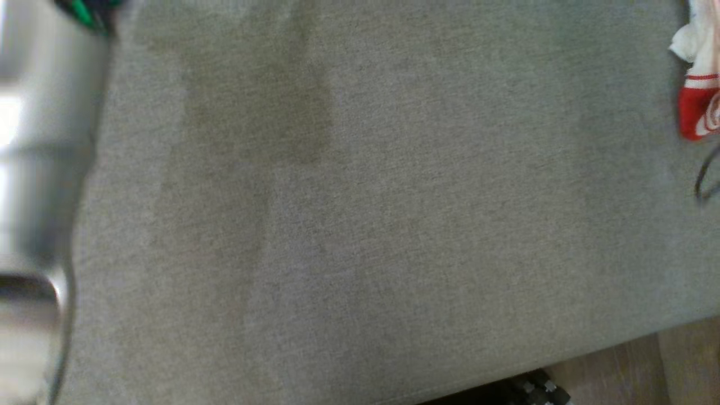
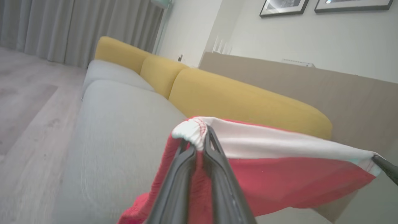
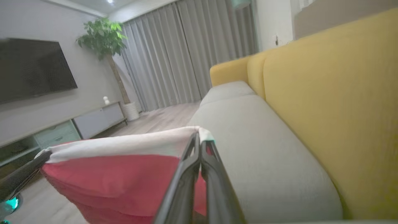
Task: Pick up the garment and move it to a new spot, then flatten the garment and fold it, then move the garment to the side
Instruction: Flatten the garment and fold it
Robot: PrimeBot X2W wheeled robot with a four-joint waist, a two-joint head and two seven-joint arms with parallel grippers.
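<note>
My left pincer (image 2: 200, 146) is pressed together on 1 white-hemmed corner of the red garment (image 2: 279, 174). My right pincer (image 3: 199, 146) pinches the other corner, so the cloth hangs stretched between the 2, held up over the grey sofa seat (image 2: 124, 124), toward its left. I judge this is the carrying step. Next I should lower both corners together onto the seat, keeping the hem taut.

Long grey woven-fabric sofa seat cushion (image 1: 394, 225), flat, with darker patches at upper left. A yellow padded backrest (image 2: 242, 99) runs along its rear edge and pale wood-plank floor (image 1: 647, 360) lies below its front edge. Over the seat's left side is a red-and-white garment (image 1: 700, 95); contact unclear.
</note>
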